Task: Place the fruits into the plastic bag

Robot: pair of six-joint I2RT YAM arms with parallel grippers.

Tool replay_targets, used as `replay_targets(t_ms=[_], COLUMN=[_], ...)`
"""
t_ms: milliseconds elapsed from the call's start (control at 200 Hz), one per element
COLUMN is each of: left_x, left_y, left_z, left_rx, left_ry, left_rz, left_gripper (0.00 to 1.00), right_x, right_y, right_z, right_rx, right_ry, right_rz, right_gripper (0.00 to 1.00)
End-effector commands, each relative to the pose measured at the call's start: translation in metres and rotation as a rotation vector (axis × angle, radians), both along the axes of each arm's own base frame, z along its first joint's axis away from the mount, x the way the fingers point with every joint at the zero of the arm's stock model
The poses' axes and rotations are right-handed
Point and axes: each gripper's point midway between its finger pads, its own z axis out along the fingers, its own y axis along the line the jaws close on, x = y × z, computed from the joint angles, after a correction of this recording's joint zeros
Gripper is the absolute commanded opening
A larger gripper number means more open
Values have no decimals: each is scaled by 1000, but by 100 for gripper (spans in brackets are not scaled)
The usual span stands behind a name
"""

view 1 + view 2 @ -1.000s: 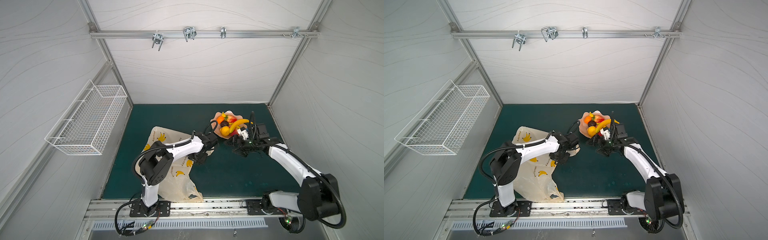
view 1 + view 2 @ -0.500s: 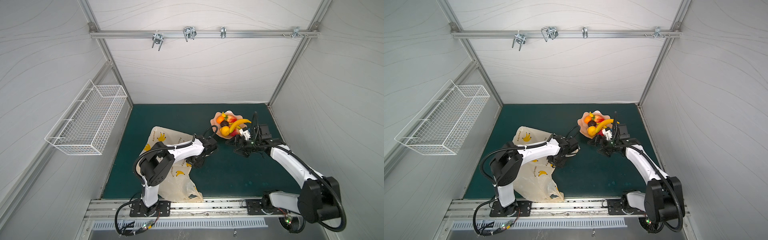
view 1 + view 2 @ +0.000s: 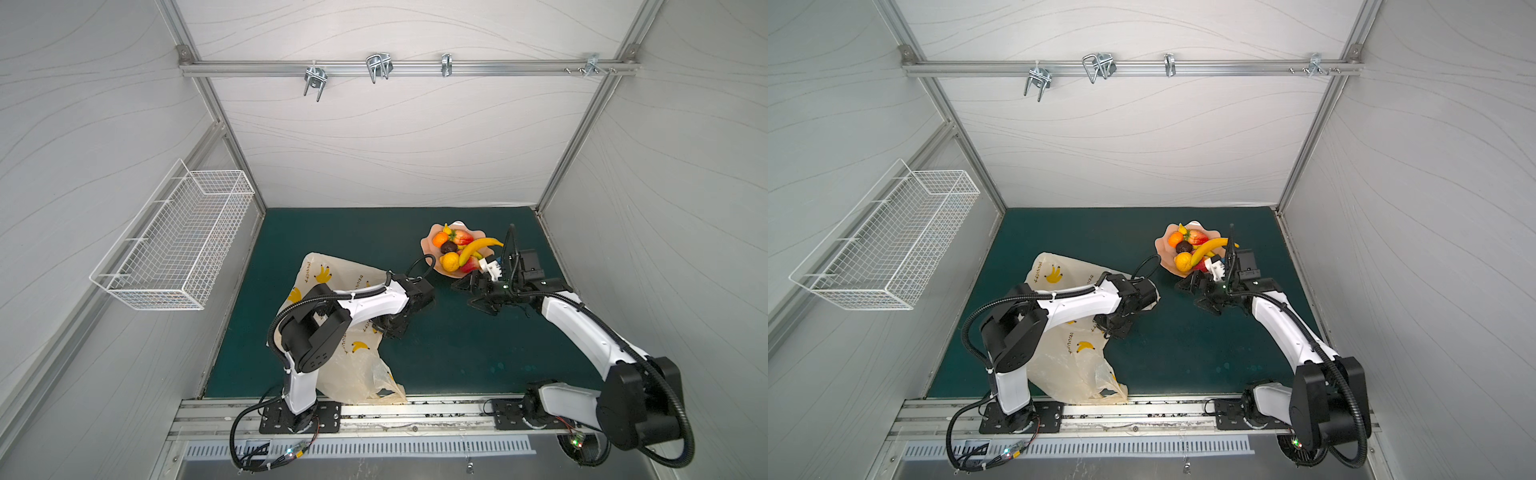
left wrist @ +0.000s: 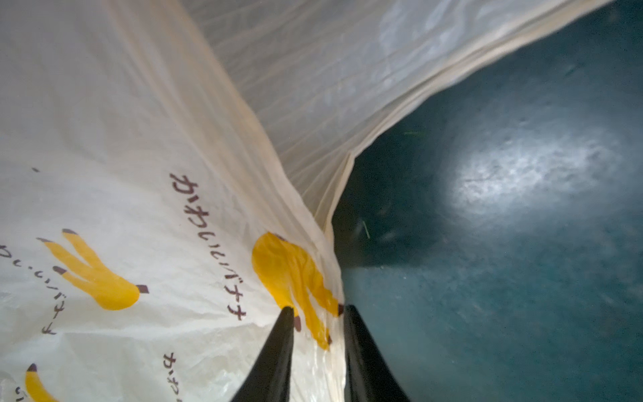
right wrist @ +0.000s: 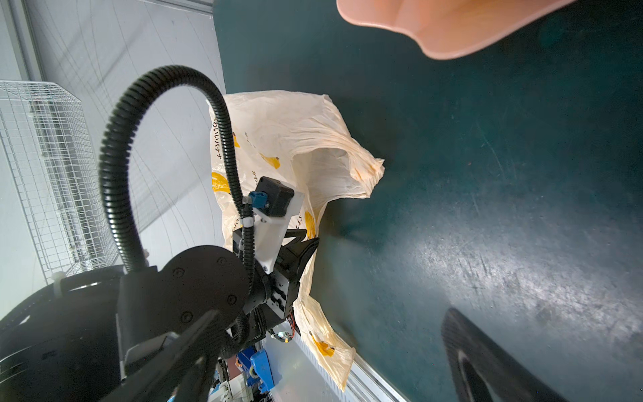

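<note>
The fruits lie piled in a pale pink dish (image 3: 428, 249) at the back right: a banana (image 3: 478, 247), an orange (image 3: 439, 239), a lemon (image 3: 450, 262), two red pieces (image 3: 462, 237) and a dark brown one (image 3: 449, 247). The cream plastic bag (image 3: 332, 274) (image 3: 1059, 357) lies flat on the left of the green mat. My left gripper (image 3: 390, 328) (image 4: 316, 309) points down at the bag's right edge. Its jaws stand narrowly apart with the bag's folded edge (image 4: 323, 334) between them. My right gripper (image 3: 469, 295) (image 5: 332, 313) hovers wide open just in front of the dish, holding nothing.
A white wire basket (image 3: 174, 241) hangs on the left wall. A metal rail (image 3: 415, 409) runs along the mat's front edge, and the bag's lower corner lies over it. The dish's rim (image 5: 452, 28) shows in the right wrist view. Bare green mat (image 3: 457, 357) lies between the arms.
My left gripper has moved toward the front along the bag's edge and its jaws have narrowed around the film. The right gripper has barely moved and stays open.
</note>
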Motion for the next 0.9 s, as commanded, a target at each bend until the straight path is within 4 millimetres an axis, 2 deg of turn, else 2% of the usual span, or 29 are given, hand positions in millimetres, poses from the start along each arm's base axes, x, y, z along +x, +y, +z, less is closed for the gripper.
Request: replay_targets(t_ms=[0,80,205,340,425,585,670,770,895], left_x=[0,-1,1,5,7,11,11,12,12], left_y=[5,6,8,10,10,6,5,1,-3], left_z=[-7,-8,-3,12,29,58,65,70,74], left_rx=[45,48,53,57,38,-41,-100,-195,-283], left_ry=[-8,-6,-26,-55,-82,-134,-136,-124,-115], left_rz=[-16,-23,-31,-42,-42,-40,-19,-2,10], left_gripper=[23,18,0,0,0,0,0,0,0], right_x=[-1,0,1,2,3,3,1,-6,-18], right_y=[-1,-1,-1,-1,-1,4,9,23,57], right_z=[6,8,9,9,11,14,13,11,12], right_rx=[15,17,16,14,20,52,65,75,111], right_ry=[-22,-24,-30,-30,-33,-24,-9,13,41], right_rz=[2,-2,-7,-12,-13,-12,-4,34,115], right_gripper=[99,99,99,99,99,99,99,99,97])
